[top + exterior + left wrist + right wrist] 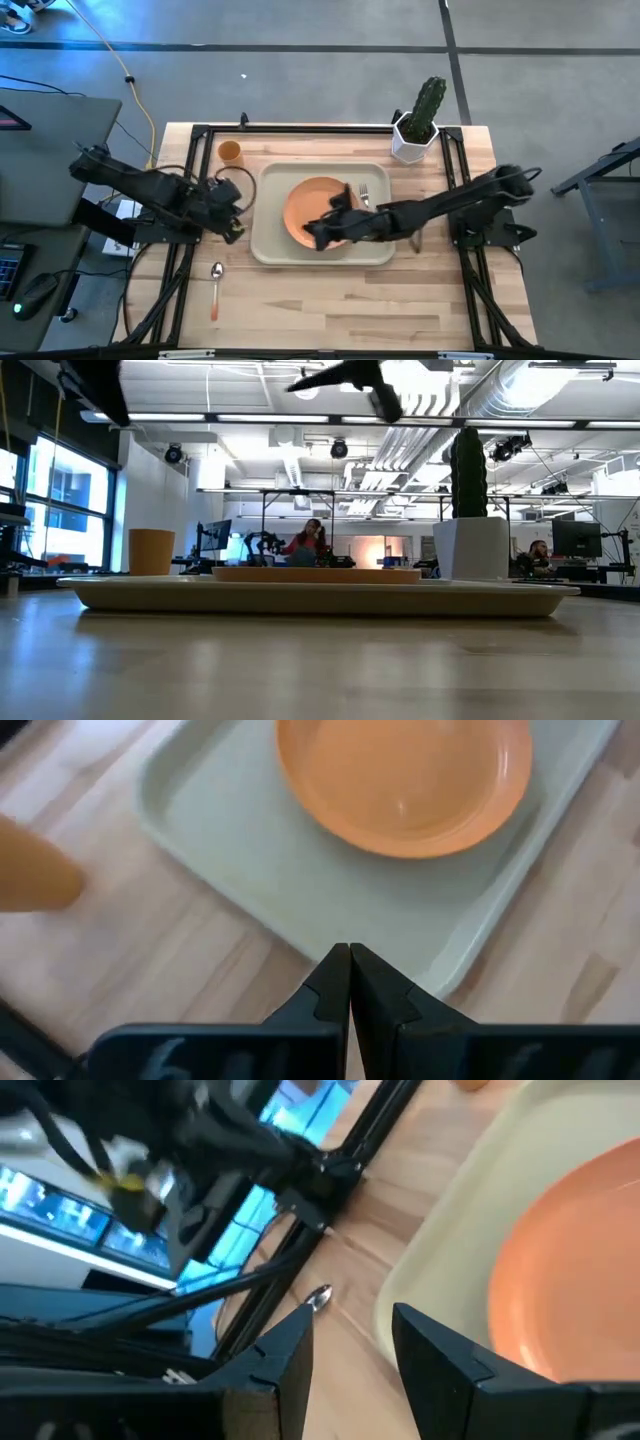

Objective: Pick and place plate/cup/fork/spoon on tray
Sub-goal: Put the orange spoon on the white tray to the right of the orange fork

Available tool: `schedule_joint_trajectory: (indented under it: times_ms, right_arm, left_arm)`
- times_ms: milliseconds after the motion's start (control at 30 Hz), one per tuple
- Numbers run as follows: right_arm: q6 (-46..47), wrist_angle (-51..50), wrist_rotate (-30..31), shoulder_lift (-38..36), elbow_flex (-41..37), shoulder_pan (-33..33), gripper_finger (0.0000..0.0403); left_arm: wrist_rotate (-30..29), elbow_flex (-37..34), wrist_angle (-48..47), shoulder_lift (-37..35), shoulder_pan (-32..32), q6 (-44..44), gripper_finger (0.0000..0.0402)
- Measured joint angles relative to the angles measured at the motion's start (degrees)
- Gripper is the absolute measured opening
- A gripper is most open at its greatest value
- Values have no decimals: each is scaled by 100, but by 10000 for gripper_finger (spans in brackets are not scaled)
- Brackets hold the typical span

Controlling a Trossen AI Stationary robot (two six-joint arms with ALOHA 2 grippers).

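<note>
The orange plate (308,205) lies on the beige tray (268,245) at the table's middle. The fork's silver tines (364,192) show on the tray right of the plate; my right arm hides its handle. The orange cup (230,152) stands on the table beyond the tray's far left corner. The spoon (215,285) lies on the table near the tray's near left corner. My right gripper (350,1335) is open and empty, above the plate's near left edge. My left gripper (350,975) is shut and empty, raised at the tray's left rim.
A white pot with a green cactus (418,125) stands at the table's far right, beyond the tray. Black frame bars (190,180) run along the table's left and right sides. Bare wood (340,300) lies between the tray and the near edge.
</note>
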Motion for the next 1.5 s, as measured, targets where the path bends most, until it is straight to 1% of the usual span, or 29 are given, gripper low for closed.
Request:
schedule_joint_trajectory:
  times_ms: [133, 333, 500, 667, 767, 867, 1000, 1067, 1167, 1300, 1500]
  right_arm:
    - [-52, -368, -203, 805, 1001, -86, 131]
    - [-342, -992, -520, 1814, 2573, -230, 131]
    - [-395, -1881, -562, 2505, 3791, -300, 131]
    - [-374, -2142, -566, 3188, 4739, -337, 131]
    - [-286, -2145, -690, 3613, 5226, -377, 131]
    - [-216, -2185, -956, 4024, 5684, -426, 131]
    - [-136, -2151, -1137, 4407, 6090, -467, 131]
    - [-117, -1861, -1170, 4419, 5948, -493, 131]
    - [-122, -2002, -1180, 4419, 5882, -548, 131]
    - [-381, -2305, -1165, 4419, 5881, -643, 131]
    - [-1101, -2319, -1161, 4506, 5876, -793, 131]
  left_arm:
    - [-73, 0, -298, -594, -267, -98, 1]
    - [-286, 0, -431, -1298, -658, 222, 1]
    - [-419, 0, -682, -1634, -839, 243, 1]
    - [-738, -53, -973, -1923, -970, 47, 1]
    - [-641, -341, -940, -2202, -1036, -136, 1]
    - [-313, -775, -949, -2519, -1109, -465, 1]
    - [213, -1311, -882, -2929, -1205, -935, 1]
    - [399, -1513, -788, -3079, -1247, -1119, 1]
    - [654, -1747, -501, -3275, -1300, -1161, 1]
    - [692, -1908, -242, -3355, -1365, -1160, 1]
    - [690, -1942, -168, -3361, -1386, -1160, 1]
